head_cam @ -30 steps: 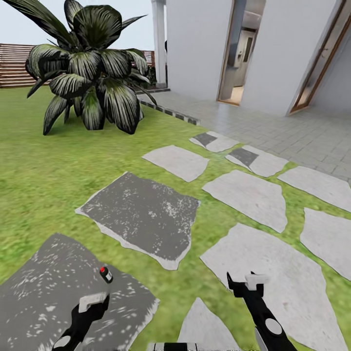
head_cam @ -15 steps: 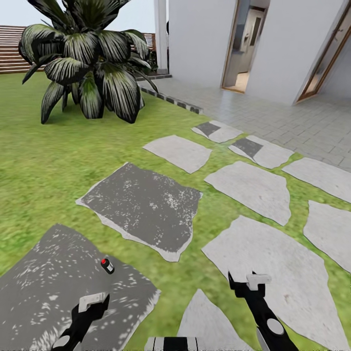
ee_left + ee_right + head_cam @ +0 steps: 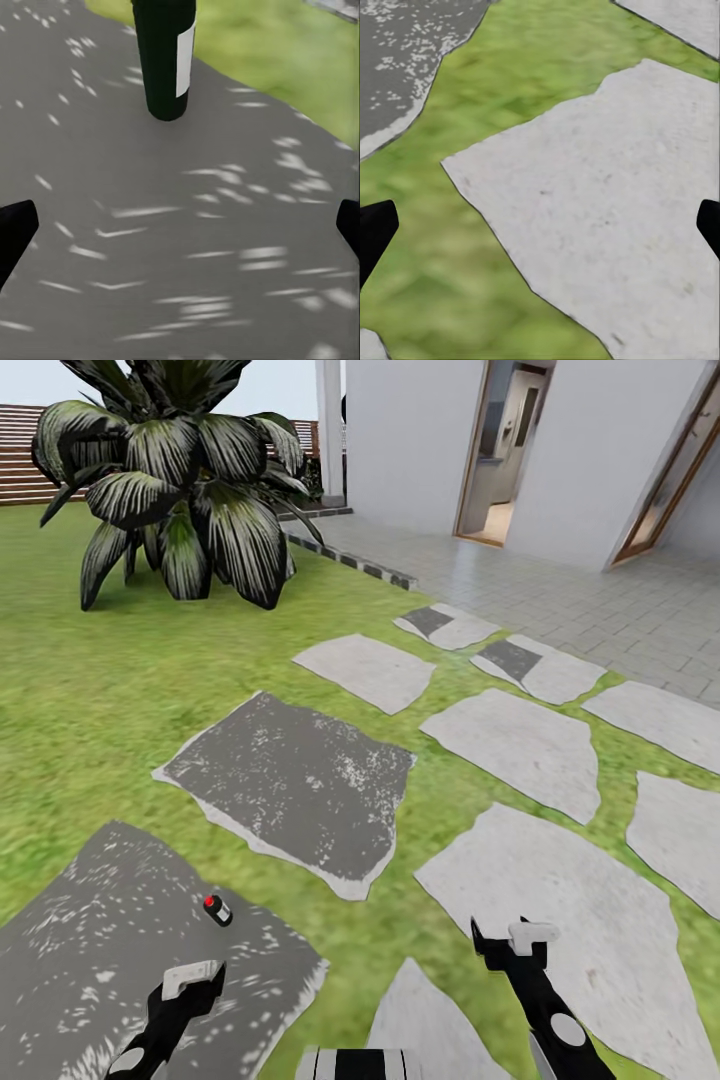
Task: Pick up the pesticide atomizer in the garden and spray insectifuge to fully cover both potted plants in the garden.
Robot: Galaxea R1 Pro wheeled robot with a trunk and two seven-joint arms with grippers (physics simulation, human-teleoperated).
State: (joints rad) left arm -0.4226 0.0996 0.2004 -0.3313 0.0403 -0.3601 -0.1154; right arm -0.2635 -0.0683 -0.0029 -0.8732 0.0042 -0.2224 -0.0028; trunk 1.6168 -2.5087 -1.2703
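Observation:
The pesticide atomizer (image 3: pixel 216 909) stands upright on a dark mottled paving stone (image 3: pixel 90 950) in the garden lawn (image 3: pixel 90 700). From above it is a small dark bottle with a red top. In the left wrist view it is a dark green bottle (image 3: pixel 165 60) with a pale label, a short way ahead of the fingers. My left gripper (image 3: pixel 187 984) (image 3: pixel 180 232) is open, just short of the bottle and not touching it. Over a pale stone, my right gripper (image 3: pixel 512 944) (image 3: pixel 540 232) is open and empty. One of the potted plants is in view at the back left.
A big plant with long striped leaves (image 3: pixel 175 480) grows at the back left before a brown slat fence (image 3: pixel 20 455). Pale stepping stones (image 3: pixel 515 745) cross the grass toward a tiled terrace (image 3: pixel 560 595) and a white house with an open doorway (image 3: pixel 500 450).
The whole head view has shifted a little, so the camera has moved. The bottle still stands on the dark stone, and both grippers hold the same open pose.

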